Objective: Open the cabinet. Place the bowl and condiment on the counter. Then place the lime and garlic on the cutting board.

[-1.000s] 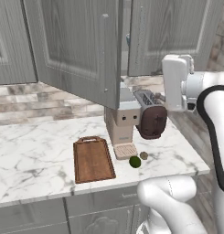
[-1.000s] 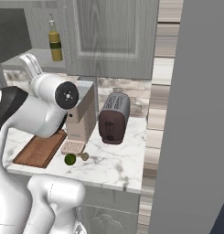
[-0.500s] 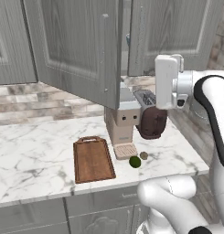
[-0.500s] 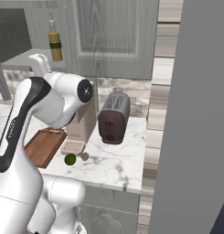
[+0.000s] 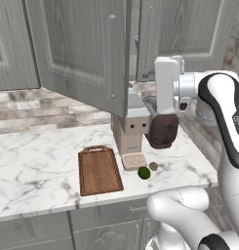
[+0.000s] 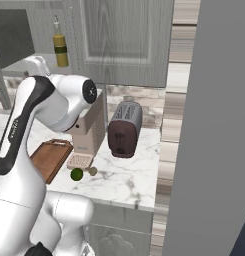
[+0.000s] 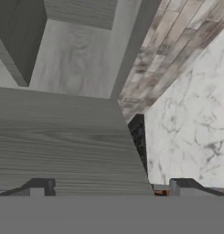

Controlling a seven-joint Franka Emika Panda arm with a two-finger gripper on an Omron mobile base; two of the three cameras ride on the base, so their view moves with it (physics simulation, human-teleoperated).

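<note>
Cabinet (image 5: 87, 53) door swung open over bench (image 5: 38, 166). Condiment (image 6: 60, 47) upright on cabinet shelf, label unreadable. Cutting board (image 5: 98, 171) flat near bench front edge, loop handle toward wall. Lime (image 5: 144, 172) and garlic (image 5: 153, 166) just beside each other near front edge, right of board. Toaster (image 6: 124, 129) behind, no legible brand. Fingers (image 7: 109, 186) spread wide apart, holding nothing, facing cabinet wood.

- Left base view: we look forward and down from behind the arm's left, over the counter (image 5: 38, 166) toward the cabinet (image 5: 82, 53).
- Right base view: from the opposite side; both share the cutting board (image 6: 50, 158).
- Hand view: close against cabinet wood.
</note>
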